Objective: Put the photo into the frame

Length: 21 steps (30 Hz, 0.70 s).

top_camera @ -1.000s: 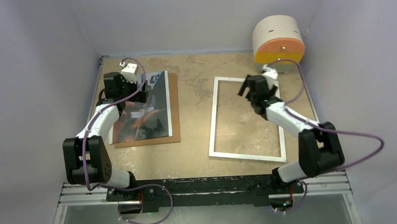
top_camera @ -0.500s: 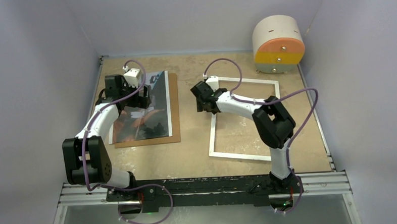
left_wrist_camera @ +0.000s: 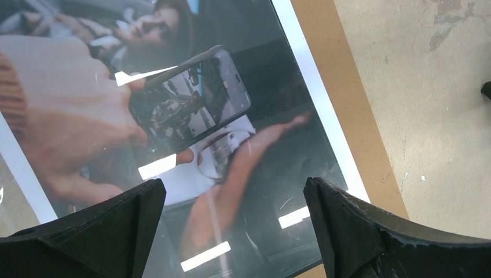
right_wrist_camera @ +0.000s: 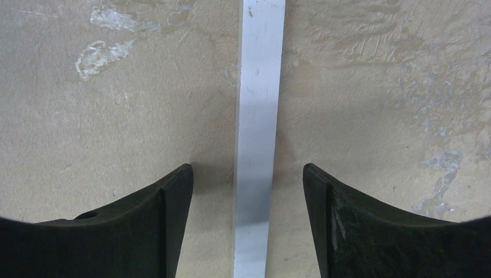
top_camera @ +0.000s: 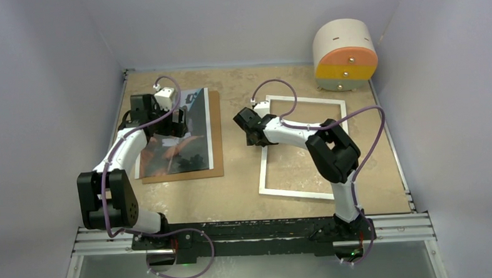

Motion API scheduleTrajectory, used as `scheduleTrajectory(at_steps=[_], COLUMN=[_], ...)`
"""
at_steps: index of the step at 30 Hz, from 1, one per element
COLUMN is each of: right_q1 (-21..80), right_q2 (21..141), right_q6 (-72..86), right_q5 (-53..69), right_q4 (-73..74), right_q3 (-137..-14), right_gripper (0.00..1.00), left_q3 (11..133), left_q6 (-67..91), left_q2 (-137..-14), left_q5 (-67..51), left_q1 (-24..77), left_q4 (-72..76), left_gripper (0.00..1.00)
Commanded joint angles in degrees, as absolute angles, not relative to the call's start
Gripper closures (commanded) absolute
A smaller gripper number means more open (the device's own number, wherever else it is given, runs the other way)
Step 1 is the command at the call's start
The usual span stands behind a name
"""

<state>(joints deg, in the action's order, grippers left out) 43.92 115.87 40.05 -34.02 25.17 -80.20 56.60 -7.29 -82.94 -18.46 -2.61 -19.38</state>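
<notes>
top external: where's the photo (top_camera: pixel 191 151)?
– flat on a brown board (top_camera: pixel 216 134), left side of the worktop (top_camera: pixel 239 189). left fingers (left_wrist_camera: pixel 359 231) hang spread above it, empty.
– and the frame (top_camera: pixel 305 194)?
– flat on the right. right fingers (right_wrist_camera: pixel 359 226) straddle its rail nearest the photo, apart, gaps both sides, gripping nothing.

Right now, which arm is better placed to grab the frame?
Right, probably. The right gripper straddles a rail of the frame, jaws open with a gap on either side. The left gripper hangs open over the photo, away from the frame.
</notes>
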Motion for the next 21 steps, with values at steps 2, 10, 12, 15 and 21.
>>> scheduleTrajectory(at_steps=[2, 10, 12, 15, 21], right_q1=[43.9, 43.9, 43.9, 43.9, 44.5], right_q2=[115.1, 116.2, 116.3, 116.3, 115.9], right_q6=[41.7, 42.3, 42.7, 43.4, 43.1], right_q5=[-29.9, -26.6, -25.5, -23.9, -20.8], right_q4=[22.4, 19.2, 18.2, 17.2, 16.9], right_q3=[-77.0, -75.5, -74.9, -74.4, -77.0], right_gripper=[0.30, 0.45, 0.51, 0.61, 0.82], left_q3=[59.4, 61.0, 61.1, 61.2, 62.1], left_q6=[-8.2, -8.2, -8.1, -7.9, -8.0], left_q2=[-80.1, -79.9, -79.5, -79.1, -78.5], left_q5=[-20.1, -20.2, -20.3, -20.6, -20.5], left_q1=[-3.0, -3.0, -3.1, -3.1, -3.1], left_q4=[-20.8, -22.7, -22.8, -23.0, -24.1], left_gripper=[0.01, 0.00, 0.00, 0.00, 0.00])
